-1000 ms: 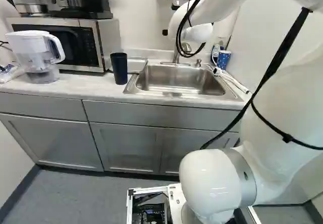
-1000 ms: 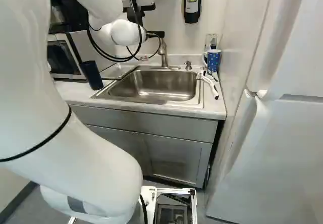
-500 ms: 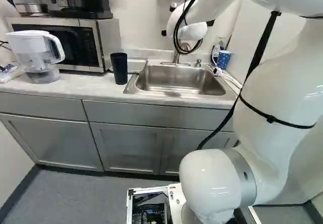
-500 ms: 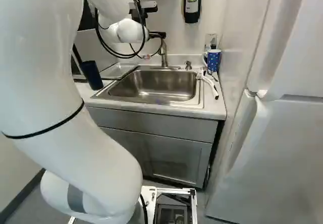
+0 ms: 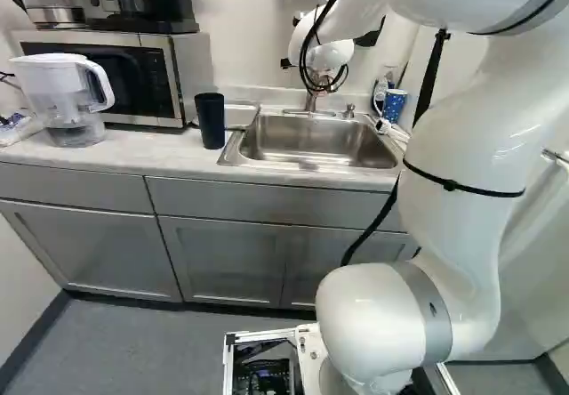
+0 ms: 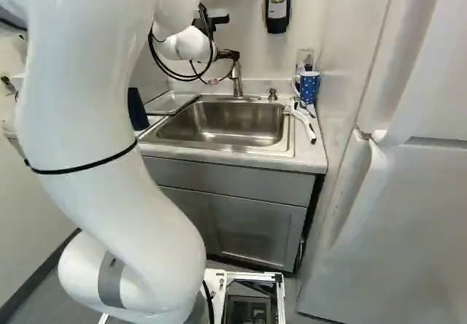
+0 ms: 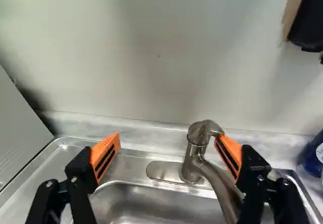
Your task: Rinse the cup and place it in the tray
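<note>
My gripper (image 6: 228,53) is up beside the faucet (image 6: 237,79) in the right base view, partly hidden by the wrist. In the wrist view the gripper (image 7: 167,137) stands open with nothing held; one orange pad (image 7: 230,153) is right at the top of the faucet (image 7: 192,158), contact unclear, the other above the sink's far rim. A dark blue cup (image 5: 211,119) stands upright left of the sink (image 5: 311,141). At the sink's other side is a blue dotted mug (image 5: 394,105). A shallow metallic tray (image 6: 169,103) lies between the dark cup and the basin.
A white-handled brush (image 6: 303,122) lies right of the sink, near a soap pump (image 6: 272,94). Left on the counter are a microwave (image 5: 133,79) and a water pitcher (image 5: 67,97). A white fridge (image 6: 408,193) stands close at the right. A dispenser (image 6: 278,3) hangs on the wall.
My arm has reached farther forward, bringing the wrist closer to the faucet and back wall. Its upper part swung left in the left base view and right in the right one. The base has stayed put.
</note>
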Controlling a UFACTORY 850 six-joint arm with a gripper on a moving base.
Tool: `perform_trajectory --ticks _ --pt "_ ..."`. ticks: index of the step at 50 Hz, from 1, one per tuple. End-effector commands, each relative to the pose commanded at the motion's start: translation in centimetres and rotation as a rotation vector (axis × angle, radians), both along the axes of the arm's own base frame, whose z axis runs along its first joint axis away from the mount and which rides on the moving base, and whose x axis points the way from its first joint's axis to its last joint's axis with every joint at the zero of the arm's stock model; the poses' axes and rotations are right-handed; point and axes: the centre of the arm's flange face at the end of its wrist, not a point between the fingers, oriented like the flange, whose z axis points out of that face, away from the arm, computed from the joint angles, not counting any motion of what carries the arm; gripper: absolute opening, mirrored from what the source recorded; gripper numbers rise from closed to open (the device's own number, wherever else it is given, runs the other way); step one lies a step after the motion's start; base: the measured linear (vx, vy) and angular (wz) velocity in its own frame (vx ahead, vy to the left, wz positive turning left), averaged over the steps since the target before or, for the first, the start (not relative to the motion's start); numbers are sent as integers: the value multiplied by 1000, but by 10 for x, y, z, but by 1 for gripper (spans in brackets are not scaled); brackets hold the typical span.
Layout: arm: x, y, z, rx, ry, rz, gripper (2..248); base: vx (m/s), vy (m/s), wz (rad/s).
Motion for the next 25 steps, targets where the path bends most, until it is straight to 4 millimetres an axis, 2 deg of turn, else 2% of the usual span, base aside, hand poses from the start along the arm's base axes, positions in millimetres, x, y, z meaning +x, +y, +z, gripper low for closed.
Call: perform_trajectory --ticks 25 --pt "40 11 -4 0 -4 18 247 0 0 0"
